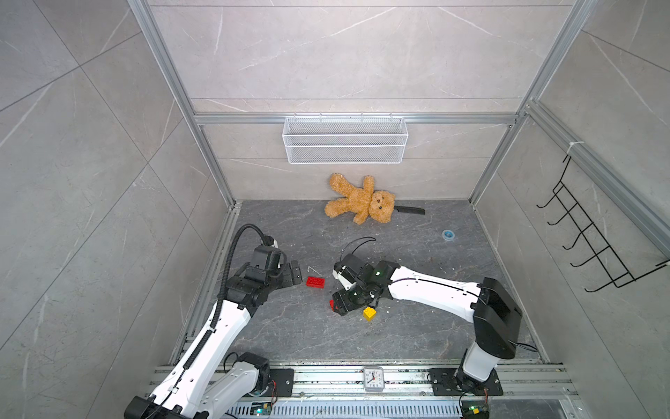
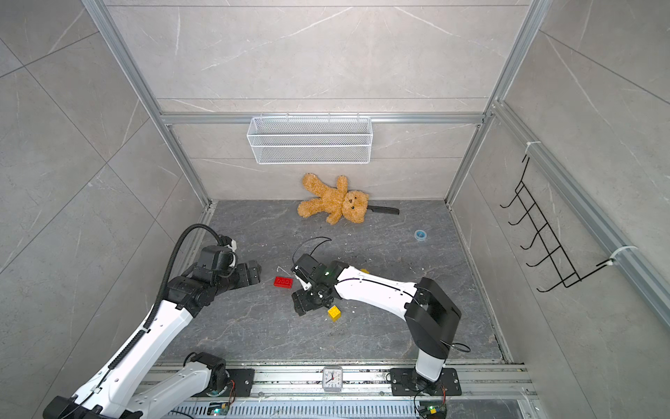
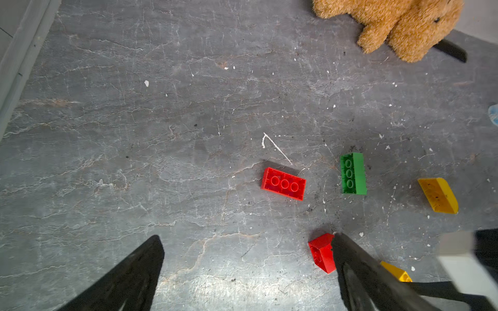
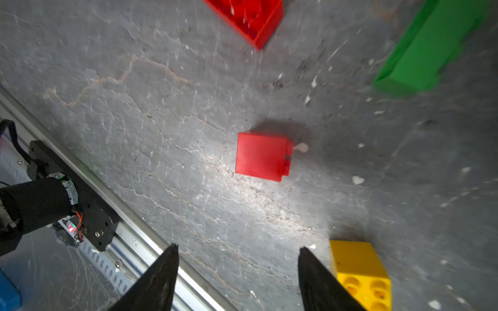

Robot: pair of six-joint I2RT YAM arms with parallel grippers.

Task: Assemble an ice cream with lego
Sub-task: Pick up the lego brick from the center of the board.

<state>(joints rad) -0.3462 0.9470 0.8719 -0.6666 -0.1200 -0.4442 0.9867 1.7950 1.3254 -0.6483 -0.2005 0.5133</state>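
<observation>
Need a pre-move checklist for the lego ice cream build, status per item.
1. Right gripper empty: ok, jaws apart, nothing between them.
2. Left gripper open: ok, wide and empty.
3. All five bricks in sight: ok. These are the long red brick, green brick, rounded yellow brick, small red brick and square yellow brick.
4. Any bricks joined: not ok, all lie apart.
5. Small red brick studs up: not ok, studs face sideways.
</observation>
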